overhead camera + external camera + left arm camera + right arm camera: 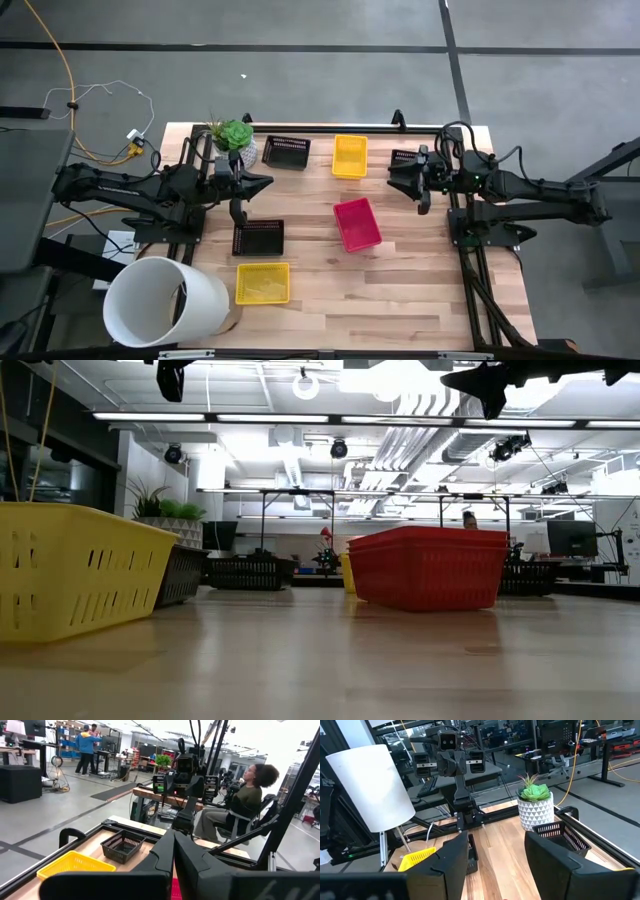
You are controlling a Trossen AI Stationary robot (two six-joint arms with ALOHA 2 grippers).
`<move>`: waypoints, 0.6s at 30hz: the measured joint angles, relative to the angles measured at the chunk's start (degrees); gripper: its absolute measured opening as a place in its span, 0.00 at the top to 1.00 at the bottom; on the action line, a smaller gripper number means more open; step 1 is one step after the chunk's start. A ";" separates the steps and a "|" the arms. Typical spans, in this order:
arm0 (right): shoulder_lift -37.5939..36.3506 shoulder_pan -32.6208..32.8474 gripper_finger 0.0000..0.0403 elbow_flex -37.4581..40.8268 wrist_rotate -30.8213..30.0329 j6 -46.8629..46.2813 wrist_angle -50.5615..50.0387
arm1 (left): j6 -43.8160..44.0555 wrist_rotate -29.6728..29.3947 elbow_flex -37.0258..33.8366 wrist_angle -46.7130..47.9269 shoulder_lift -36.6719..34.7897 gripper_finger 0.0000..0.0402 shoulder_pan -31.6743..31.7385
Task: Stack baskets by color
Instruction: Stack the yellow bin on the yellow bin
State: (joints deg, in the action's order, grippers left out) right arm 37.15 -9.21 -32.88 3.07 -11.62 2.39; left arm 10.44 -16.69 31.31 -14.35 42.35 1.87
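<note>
Several baskets rest bottom-down on the wooden table. A red basket [357,223] [430,567] stands in the middle. Yellow baskets stand at the far middle [349,156] and the near left [263,283] [80,575]. Black baskets stand at the far left [285,152], the left middle [259,238] and the far right [405,160], this one partly under my right arm. My left gripper [268,181] [173,847] is shut and empty, high above the table's left side. My right gripper [392,178] [495,855] is open and empty, high above the right side. The two grippers face each other.
A large white cylinder [165,300] lies at the near left corner. A potted green plant [233,137] [535,805] stands at the far left. There is bare wood along the near right. People show in the room beyond the table in the left wrist view.
</note>
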 joint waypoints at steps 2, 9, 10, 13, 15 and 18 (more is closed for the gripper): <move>0.00 0.00 0.58 0.00 0.04 0.05 0.00 | -0.14 0.00 0.00 0.00 0.00 1.00 -0.01; 0.00 0.00 0.75 0.00 1.46 0.09 0.00 | -0.14 0.00 0.00 0.00 0.00 1.00 -0.02; 0.00 0.00 0.78 0.00 1.75 0.09 0.02 | -0.14 0.00 0.00 0.00 0.00 1.00 -0.02; 0.00 0.00 0.88 0.00 1.95 -0.34 0.02 | -0.14 0.00 0.00 0.00 0.00 1.00 0.00; 0.00 0.00 0.96 0.00 1.92 -0.30 0.02 | -0.14 0.00 0.00 0.00 0.00 1.00 -0.01; 0.00 0.00 0.98 0.00 1.91 -0.36 0.02 | -0.16 0.00 0.00 0.00 0.02 1.00 -0.02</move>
State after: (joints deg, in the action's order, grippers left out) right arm 37.15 -9.21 -32.88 4.98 -11.98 2.42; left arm 10.29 -16.69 31.31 -14.35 42.37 1.85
